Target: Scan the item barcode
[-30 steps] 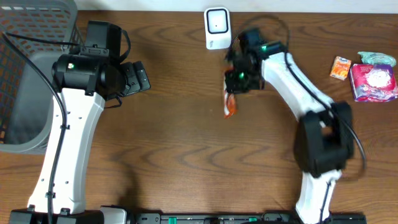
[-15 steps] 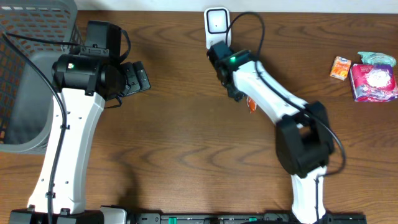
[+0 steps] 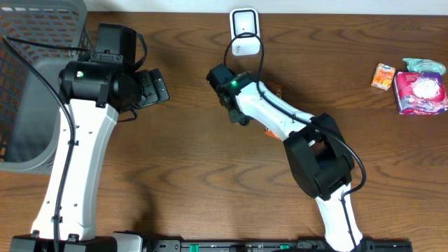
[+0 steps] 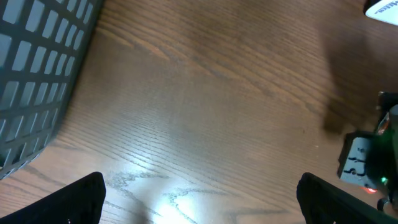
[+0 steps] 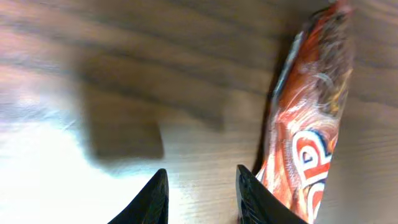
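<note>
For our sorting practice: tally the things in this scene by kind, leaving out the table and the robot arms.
Grocery packs (orange crinkly snack packet, small orange carton, pink pouch, pale green pouch): 4
White barcode scanner: 1
Grey plastic basket: 1
Total: 6

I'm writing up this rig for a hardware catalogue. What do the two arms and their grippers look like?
Both arms match: the left arm and right arm have glossy white link shells joined by black joint housings, each with a small green light. Thin black cables run along them. The left gripper and right gripper end in dark, rounded fingers.
</note>
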Controlling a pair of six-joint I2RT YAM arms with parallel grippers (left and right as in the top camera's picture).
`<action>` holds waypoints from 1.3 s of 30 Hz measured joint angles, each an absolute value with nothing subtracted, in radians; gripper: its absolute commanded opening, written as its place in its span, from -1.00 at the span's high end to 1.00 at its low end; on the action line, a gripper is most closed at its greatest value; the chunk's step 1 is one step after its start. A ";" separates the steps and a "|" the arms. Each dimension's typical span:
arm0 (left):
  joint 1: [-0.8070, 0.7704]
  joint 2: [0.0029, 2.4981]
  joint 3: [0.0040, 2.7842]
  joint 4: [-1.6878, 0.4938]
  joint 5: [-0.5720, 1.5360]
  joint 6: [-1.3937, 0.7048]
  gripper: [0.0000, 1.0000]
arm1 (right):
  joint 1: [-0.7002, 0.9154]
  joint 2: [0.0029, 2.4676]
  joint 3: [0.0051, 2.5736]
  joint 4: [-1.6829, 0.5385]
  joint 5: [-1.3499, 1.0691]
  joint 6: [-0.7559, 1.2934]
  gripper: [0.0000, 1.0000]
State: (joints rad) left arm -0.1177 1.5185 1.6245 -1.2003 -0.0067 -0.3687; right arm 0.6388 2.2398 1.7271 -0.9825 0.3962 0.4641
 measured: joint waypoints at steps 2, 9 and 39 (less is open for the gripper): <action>-0.118 1.518 1.625 -1.200 -0.007 -0.369 -0.96 | 0.637 2.240 1.769 -1.031 0.375 0.464 0.24; -0.118 1.518 1.624 -1.201 -0.006 -0.369 -0.96 | 0.543 2.238 2.057 -1.298 0.325 0.461 -0.35; -0.118 1.518 1.625 -1.200 -0.007 -0.369 -0.95 | 0.297 2.217 1.658 -0.891 -0.163 0.351 0.98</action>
State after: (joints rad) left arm -0.1177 1.5185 1.6245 -1.2003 -0.0067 -0.3687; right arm 0.2970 2.2166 1.6577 -0.8909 -0.1635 0.3511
